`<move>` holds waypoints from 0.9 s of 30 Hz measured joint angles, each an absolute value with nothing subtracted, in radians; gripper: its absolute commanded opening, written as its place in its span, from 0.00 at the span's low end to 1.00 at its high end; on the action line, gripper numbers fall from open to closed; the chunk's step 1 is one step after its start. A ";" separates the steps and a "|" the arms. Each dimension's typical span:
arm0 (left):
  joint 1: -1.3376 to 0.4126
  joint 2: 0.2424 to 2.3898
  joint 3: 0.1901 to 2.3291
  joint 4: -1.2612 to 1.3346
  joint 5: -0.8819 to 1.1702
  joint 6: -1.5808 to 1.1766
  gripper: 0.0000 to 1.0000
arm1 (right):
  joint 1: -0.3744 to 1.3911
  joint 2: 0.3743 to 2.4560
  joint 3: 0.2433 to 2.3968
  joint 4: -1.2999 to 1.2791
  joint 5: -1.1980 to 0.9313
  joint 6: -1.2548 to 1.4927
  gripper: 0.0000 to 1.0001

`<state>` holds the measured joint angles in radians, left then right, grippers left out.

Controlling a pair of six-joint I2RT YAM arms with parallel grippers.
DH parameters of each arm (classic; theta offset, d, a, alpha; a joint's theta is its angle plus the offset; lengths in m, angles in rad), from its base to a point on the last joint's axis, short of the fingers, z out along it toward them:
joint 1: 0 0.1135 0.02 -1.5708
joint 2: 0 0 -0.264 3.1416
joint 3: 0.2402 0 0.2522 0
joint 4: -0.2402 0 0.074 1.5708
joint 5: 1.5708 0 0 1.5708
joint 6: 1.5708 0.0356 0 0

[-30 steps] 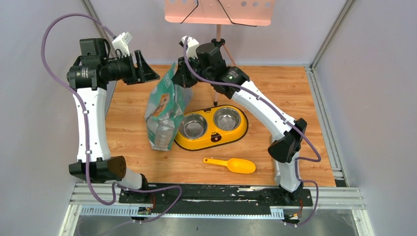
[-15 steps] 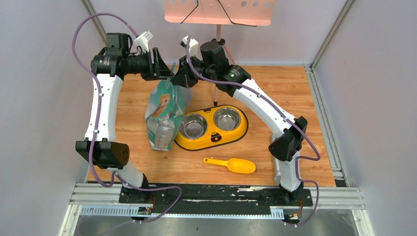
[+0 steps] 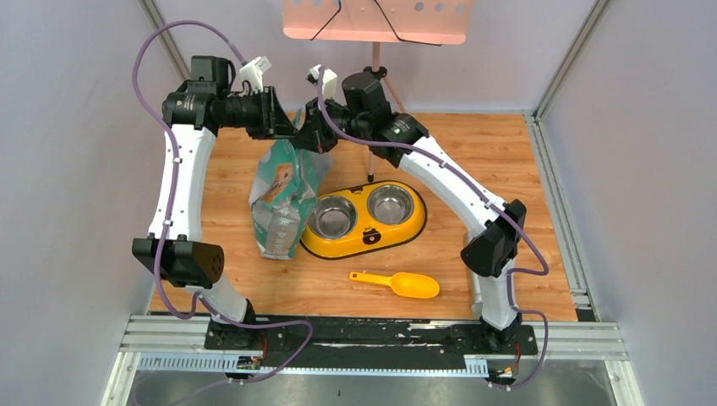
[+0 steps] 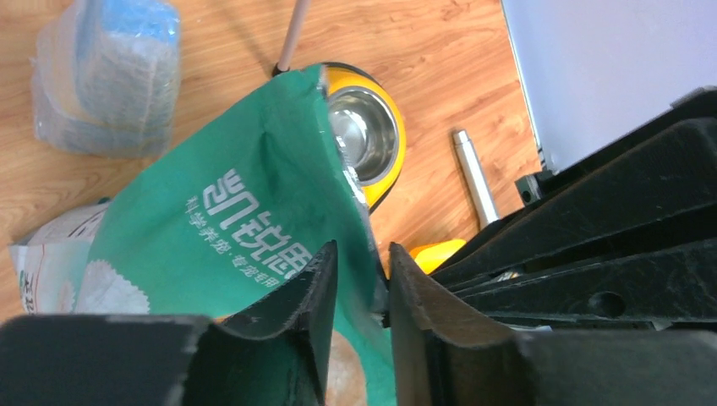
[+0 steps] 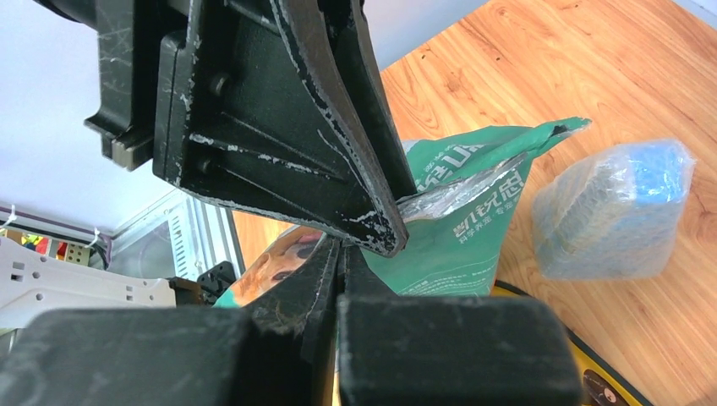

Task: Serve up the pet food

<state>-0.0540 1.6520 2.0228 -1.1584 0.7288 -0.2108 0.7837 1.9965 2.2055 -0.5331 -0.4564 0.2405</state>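
The green-and-white printed bag (image 3: 283, 194) stands upright left of the yellow double bowl (image 3: 397, 237). My right gripper (image 3: 311, 139) is shut on the bag's top edge; in the right wrist view (image 5: 338, 247) the jaws are pressed together on the foil lip of the bag (image 5: 457, 228). My left gripper (image 3: 287, 123) is at the same top edge from the left. In the left wrist view (image 4: 359, 254) its jaws stand a little apart with the edge of the bag (image 4: 228, 211) between them. The pet food is hidden. Both steel bowls look empty.
An orange-yellow scoop (image 3: 406, 285) lies on the wood floor in front of the bowl. A thin stand pole (image 3: 370, 161) rises behind the bowl under a pink board (image 3: 376, 21). A clear packet with blue contents (image 4: 101, 76) lies behind the bag.
My left arm has moved a little to the right, bringing its gripper from just left of the bag to the bag's top edge beside the right gripper. The right gripper and bag stay put.
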 measured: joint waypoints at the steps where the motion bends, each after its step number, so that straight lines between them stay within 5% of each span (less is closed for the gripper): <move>1: -0.056 1.656 2.029 -1.164 0.729 -0.205 0.11 | 0.784 1.997 2.206 -0.533 -0.456 0.239 0.00; 3: -0.062 1.660 2.042 -1.178 0.732 -0.184 0.00 | 0.784 2.000 2.206 -0.534 -0.453 0.236 0.00; 27: -0.001 1.651 2.090 -1.293 0.636 -0.061 0.00 | 0.741 1.862 2.070 -0.577 -0.189 0.283 0.00</move>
<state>-0.0013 1.6512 2.0899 -1.2930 0.6361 -0.0612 0.7406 1.8618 2.0705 -0.5774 -0.1894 0.2832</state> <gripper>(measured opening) 0.007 0.007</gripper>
